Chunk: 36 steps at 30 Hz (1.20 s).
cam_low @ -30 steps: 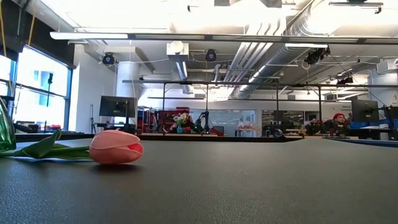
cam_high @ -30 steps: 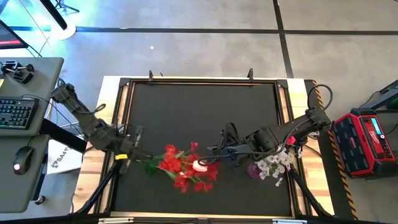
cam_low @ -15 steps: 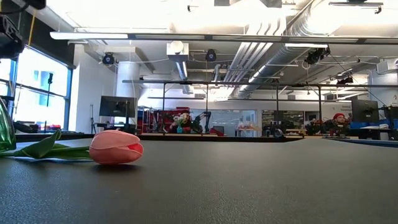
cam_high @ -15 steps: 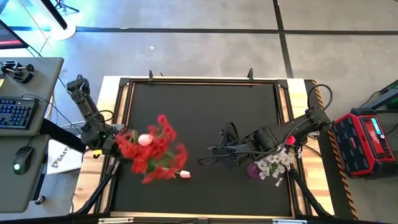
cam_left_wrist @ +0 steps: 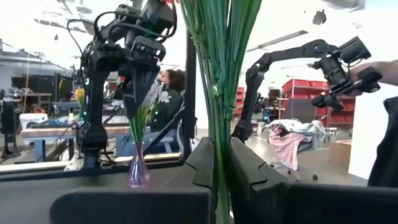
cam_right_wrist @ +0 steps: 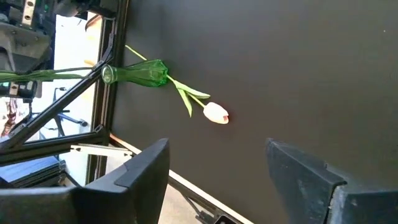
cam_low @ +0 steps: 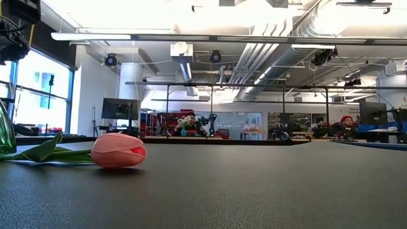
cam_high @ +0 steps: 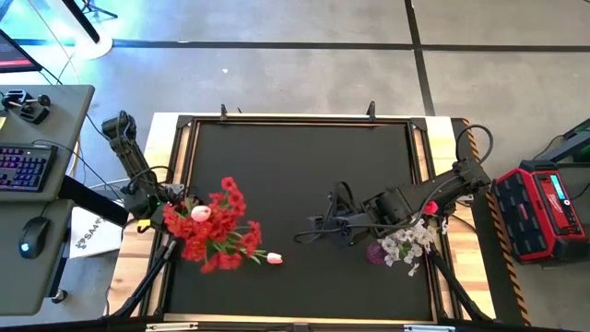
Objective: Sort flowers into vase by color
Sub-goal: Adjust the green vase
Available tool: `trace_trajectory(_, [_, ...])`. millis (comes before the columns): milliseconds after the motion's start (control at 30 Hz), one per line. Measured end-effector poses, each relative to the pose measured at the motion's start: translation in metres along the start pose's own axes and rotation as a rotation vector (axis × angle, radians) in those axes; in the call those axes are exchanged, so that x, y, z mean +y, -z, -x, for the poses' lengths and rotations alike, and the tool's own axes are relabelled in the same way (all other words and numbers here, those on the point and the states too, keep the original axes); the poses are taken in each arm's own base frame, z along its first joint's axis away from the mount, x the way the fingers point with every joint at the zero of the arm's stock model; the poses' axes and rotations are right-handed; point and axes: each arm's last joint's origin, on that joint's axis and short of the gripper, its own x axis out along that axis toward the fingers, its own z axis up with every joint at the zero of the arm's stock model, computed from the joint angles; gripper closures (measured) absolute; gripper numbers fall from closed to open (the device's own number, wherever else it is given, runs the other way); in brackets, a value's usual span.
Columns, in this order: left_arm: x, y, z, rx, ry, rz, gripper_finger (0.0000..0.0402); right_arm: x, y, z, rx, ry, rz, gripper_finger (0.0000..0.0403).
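My left gripper (cam_high: pixel 164 210) is near the table's left edge, shut on a bunch of flowers (cam_high: pixel 217 231): red blossoms with one pale pink tulip bud (cam_high: pixel 200 213), on long green stems (cam_left_wrist: pixel 219 74). In the right wrist view the stems (cam_right_wrist: pixel 43 74) reach the mouth of the upright green glass vase (cam_right_wrist: pixel 140 73); whether they are inside it I cannot tell. A loose pink tulip (cam_high: pixel 274 259) lies on its side on the black mat, its stem toward the green vase (cam_low: pixel 4 130). My right gripper (cam_high: pixel 313 231) is open at mid-table, right of the tulip (cam_right_wrist: pixel 216 113), touching nothing. My left gripper (cam_left_wrist: pixel 221 149) pinches the bunched green stems (cam_left_wrist: pixel 221 134) between its two fingers (cam_left_wrist: pixel 205 158), several stems together. The fingers come level from the table's left side and lie across the stems. The bunch stands about upright, with the blossoms above the fingers.
A purple vase (cam_high: pixel 376 251) with white-grey blossoms (cam_high: pixel 406 242) stands near the table's right near corner, beside my right arm; it also shows as the purple vase (cam_left_wrist: pixel 138 174) in the left wrist view. The mat's far half is bare. A desk with a keyboard (cam_high: pixel 23 171) is beyond the left edge.
My left gripper has risen and drawn back toward the table's left edge. It has swung the red bunch from slanting low over the mat's middle to about upright near the left side. The pink tulip that the bunch covered now shows on the mat and has not moved.
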Motion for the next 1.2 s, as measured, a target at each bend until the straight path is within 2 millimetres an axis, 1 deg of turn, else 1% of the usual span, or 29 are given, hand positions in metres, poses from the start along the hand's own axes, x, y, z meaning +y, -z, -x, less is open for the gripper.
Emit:
trace_trajectory(167, [0.000, 0.000, 0.000, -0.006, 0.002, -0.019, 0.0401, 0.000, -0.002, -0.001, 0.010, 0.002, -0.011, 0.0153])
trace_trajectory(367, [0.002, 0.003, -0.002, 0.014, -0.025, 0.087, 0.0401, 0.001, -0.006, -0.002, 0.026, 0.007, -0.023, 0.0153])
trace_trajectory(567, [0.002, 0.008, -0.003, 0.062, -0.103, 0.070, 0.0401, 0.001, -0.009, -0.003, 0.025, 0.009, -0.020, 0.0153])
trace_trajectory(633, [0.003, 0.008, -0.003, 0.066, -0.154, 0.076, 0.0401, 0.001, -0.010, -0.003, 0.026, 0.006, -0.022, 0.0153])
trace_trajectory(733, [0.005, -0.003, -0.004, -0.003, -0.194, 0.116, 0.0401, 0.008, -0.010, -0.004, -0.017, -0.066, 0.047, 0.0153])
trace_trajectory(800, [0.006, -0.015, -0.007, -0.055, -0.203, 0.108, 0.0401, 0.022, -0.009, -0.008, -0.074, -0.181, 0.163, 0.0153])
trace_trajectory(900, [0.005, -0.028, -0.011, -0.083, -0.220, 0.071, 0.0401, 0.048, -0.003, -0.023, -0.125, -0.384, 0.360, 0.0153])
trace_trajectory(1000, [0.004, -0.032, -0.013, -0.074, -0.254, 0.053, 0.0401, 0.068, -0.006, -0.047, -0.169, -0.533, 0.500, 0.0153])
trace_trajectory(1133, [0.006, -0.036, -0.015, -0.072, -0.304, 0.070, 0.0401, 0.079, -0.020, -0.080, -0.258, -0.587, 0.624, 0.0153])
trace_trajectory(1200, [0.007, -0.038, -0.017, -0.072, -0.333, 0.079, 0.0401, 0.082, -0.028, -0.093, -0.309, -0.600, 0.686, 0.0153])
